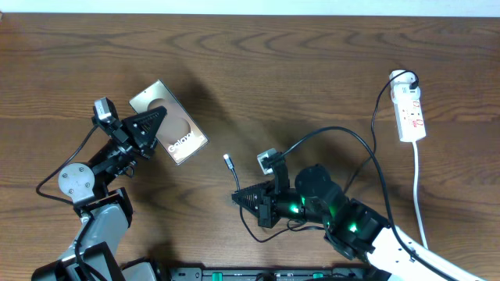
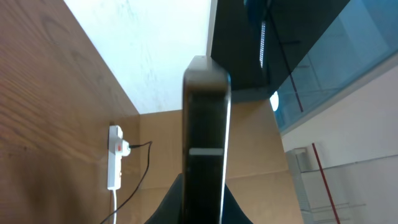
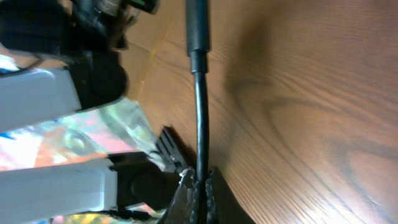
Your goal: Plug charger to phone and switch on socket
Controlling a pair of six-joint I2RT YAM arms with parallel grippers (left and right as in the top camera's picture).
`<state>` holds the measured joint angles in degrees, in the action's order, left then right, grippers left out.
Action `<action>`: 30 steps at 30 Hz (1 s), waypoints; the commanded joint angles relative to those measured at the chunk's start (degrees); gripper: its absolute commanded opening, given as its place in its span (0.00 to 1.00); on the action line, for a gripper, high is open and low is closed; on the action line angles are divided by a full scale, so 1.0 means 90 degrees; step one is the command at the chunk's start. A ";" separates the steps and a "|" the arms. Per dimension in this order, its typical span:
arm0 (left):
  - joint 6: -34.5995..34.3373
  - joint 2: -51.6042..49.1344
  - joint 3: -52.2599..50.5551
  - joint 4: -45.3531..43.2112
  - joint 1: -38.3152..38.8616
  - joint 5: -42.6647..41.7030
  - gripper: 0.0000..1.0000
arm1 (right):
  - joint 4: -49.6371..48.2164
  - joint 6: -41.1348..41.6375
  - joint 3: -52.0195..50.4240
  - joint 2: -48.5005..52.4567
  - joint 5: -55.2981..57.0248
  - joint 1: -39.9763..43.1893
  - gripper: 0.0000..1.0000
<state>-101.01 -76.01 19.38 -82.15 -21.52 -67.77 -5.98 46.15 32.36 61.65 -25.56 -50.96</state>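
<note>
Holding the phone (image 1: 183, 140) by its side, my left gripper (image 1: 158, 117) is closed on it. My right gripper (image 1: 237, 196) pinches the charger (image 1: 231, 173). Its tip points up, just right of the slanted phone's low end, not touching.

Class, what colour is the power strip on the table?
The power strip is white with red markings; overhead view shows it best.
</note>
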 commanded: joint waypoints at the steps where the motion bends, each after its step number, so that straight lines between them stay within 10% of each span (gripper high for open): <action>1: 0.0148 0.0049 0.0189 -0.0102 0.0022 0.0085 0.07 | -0.0403 0.0466 -0.0165 -0.0015 -0.0182 -0.0058 0.01; 16: 0.0175 0.0049 0.0189 -0.0104 0.0221 -0.0039 0.07 | -0.2698 0.0464 -0.0160 0.1311 -0.0532 -0.0971 0.01; 30: 0.0940 0.0049 0.0189 -0.0104 0.0216 -0.0755 0.07 | -0.2346 0.0032 -0.0160 0.1331 -0.0391 -0.0656 0.01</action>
<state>-94.17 -76.01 19.38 -82.26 -19.75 -73.49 -27.53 47.83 30.74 73.65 -29.08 -57.84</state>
